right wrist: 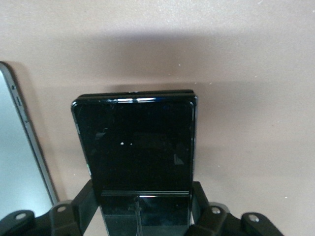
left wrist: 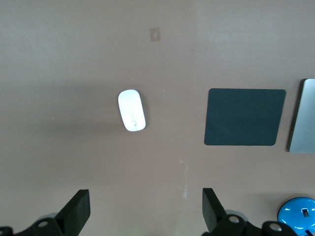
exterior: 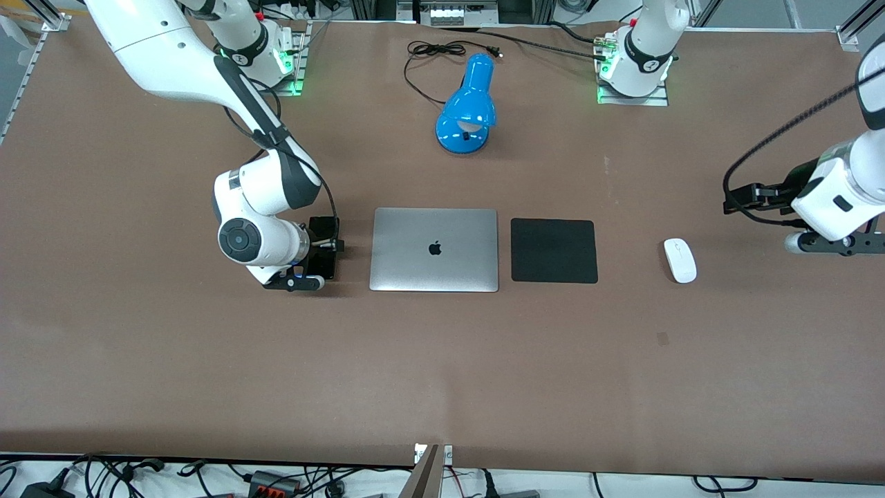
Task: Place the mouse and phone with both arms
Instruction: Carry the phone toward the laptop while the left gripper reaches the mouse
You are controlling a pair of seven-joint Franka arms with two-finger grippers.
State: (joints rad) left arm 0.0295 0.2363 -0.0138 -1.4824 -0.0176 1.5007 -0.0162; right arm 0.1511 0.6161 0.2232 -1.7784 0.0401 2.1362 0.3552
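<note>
The black phone (exterior: pixel 323 238) sits between the fingers of my right gripper (exterior: pixel 322 250), just over or on the table beside the laptop, toward the right arm's end. In the right wrist view the phone (right wrist: pixel 135 142) fills the middle and my right gripper (right wrist: pixel 140 196) presses on its two long sides. The white mouse (exterior: pixel 680 260) lies on the table beside the black mat, toward the left arm's end. My left gripper (exterior: pixel 743 200) is open and empty above the table near the mouse. In the left wrist view my left gripper (left wrist: pixel 145 211) is clear of the mouse (left wrist: pixel 132 110).
A closed silver laptop (exterior: pixel 434 249) lies mid-table with a square black mat (exterior: pixel 554 250) beside it. A blue desk lamp (exterior: pixel 467 111) with a black cord stands farther from the front camera than the laptop. The mat (left wrist: pixel 244 117) also shows in the left wrist view.
</note>
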